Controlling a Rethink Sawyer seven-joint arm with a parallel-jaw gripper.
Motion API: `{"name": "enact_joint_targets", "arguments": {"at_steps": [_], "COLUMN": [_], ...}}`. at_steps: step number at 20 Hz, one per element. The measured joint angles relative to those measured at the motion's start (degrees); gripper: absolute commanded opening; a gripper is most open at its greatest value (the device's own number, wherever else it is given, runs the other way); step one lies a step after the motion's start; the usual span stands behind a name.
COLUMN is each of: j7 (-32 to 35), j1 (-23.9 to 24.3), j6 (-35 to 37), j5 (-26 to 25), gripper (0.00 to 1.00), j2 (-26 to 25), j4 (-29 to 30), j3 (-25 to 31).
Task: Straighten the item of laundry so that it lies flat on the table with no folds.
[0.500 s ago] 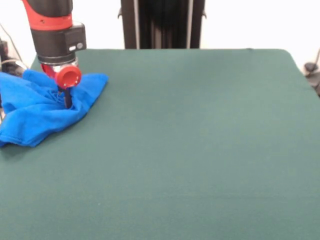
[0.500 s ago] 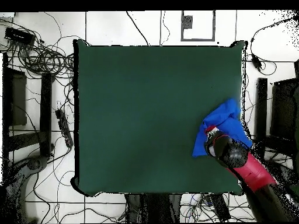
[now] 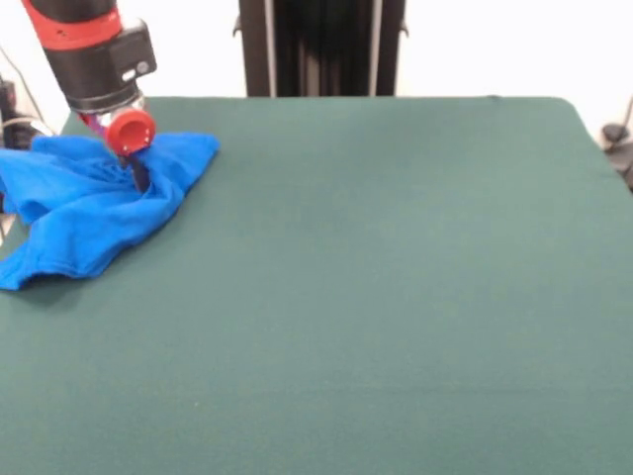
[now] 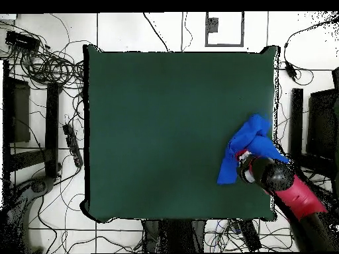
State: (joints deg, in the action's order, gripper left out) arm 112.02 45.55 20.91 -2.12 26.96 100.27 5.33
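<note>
One bright blue T-shirt point(image 3: 94, 203) lies bunched and rumpled on the green-covered desk point(image 3: 376, 287), close to the desk's edge: in the front view it sits at the far left corner, its left part running up to the picture's left border, and in the overhead view point(image 4: 246, 151) it sits by the right edge, nearer the lower corner than the upper one. Much of the cloth is gathered into thick folds, with a raised ridge running through the middle of the heap and one flatter lobe reaching out over the felt toward the desk's centre. Sawyer's arm comes down over the shirt from the robot's side, its black wrist housing ringed by a red band, and a round red cap shows at the lower end of the wrist in the front view. Below that cap the jaws point(image 3: 139, 176) reach down into the top of the crumpled cloth, where the fabric draws up in creases round them; they appear to be pinched together on a fold of the T-shirt. From above, the wrist covers the jaws point(image 4: 243, 159), which meet the shirt at its lower, robot-side part. Everywhere else the desk's green cover shows bare and smooth.
</note>
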Motion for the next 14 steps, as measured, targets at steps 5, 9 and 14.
{"name": "enact_joint_targets", "arguments": {"at_steps": [5, 9, 14], "j7": [0.00, 0.00, 0.00], "j1": [-0.96, -2.22, -4.94], "j6": [6.16, 10.79, 12.79], "j5": [-0.68, -0.77, -0.81], "gripper": [1.00, 1.00, 1.00], "j2": [2.66, 6.20, 9.62], "j4": [-0.36, -0.38, -1.73], "j3": [-1.04, -2.01, -2.85]}}
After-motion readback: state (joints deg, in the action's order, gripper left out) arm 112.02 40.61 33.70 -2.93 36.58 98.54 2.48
